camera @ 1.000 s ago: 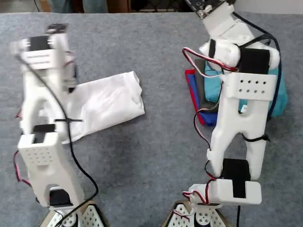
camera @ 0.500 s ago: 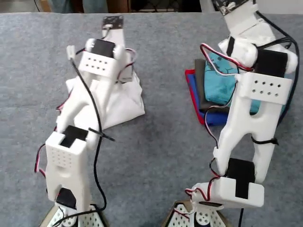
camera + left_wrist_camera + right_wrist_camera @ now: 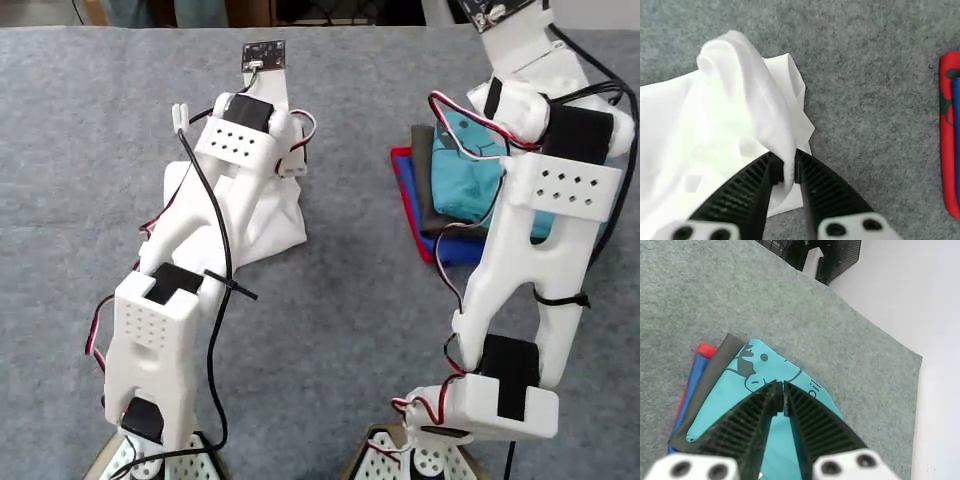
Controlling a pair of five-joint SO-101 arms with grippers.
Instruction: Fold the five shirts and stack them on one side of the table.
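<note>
Item one: white shirt (image 3: 715, 125), partly folded and rumpled, on the left half of the grey felt table cover (image 3: 340, 320); well apart from the stack on the other side. In the high view the left arm (image 3: 200, 230) lies across it, so that part of the cloth is hidden and the near hem shows at (image 3: 275, 215). Item two: left gripper (image 3: 786, 159), jaws closed on a raised ridge of the white shirt, the fabric pinched between the two black ribbed fingers (image 3: 752, 182) and drawn up into a peaked fold. Item three: stack of folded shirts on the right side of the table, four layers visible: teal shirt (image 3: 725, 407) with a dark printed figure on top, dark grey shirt (image 3: 715, 375) beneath it, then blue shirt (image 3: 692, 380), then red shirt (image 3: 702, 350) at the bottom, each lower edge showing just beyond the one above. The red edge also shows in the left wrist view at (image 3: 946, 125). Item four: right gripper (image 3: 783, 389), jaws brought together with nothing seen between them, positioned over the teal shirt; whether the tips touch the cloth cannot be told. Item five: right arm (image 3: 530, 230), extended over the stack, covering part of it in the high view.
</note>
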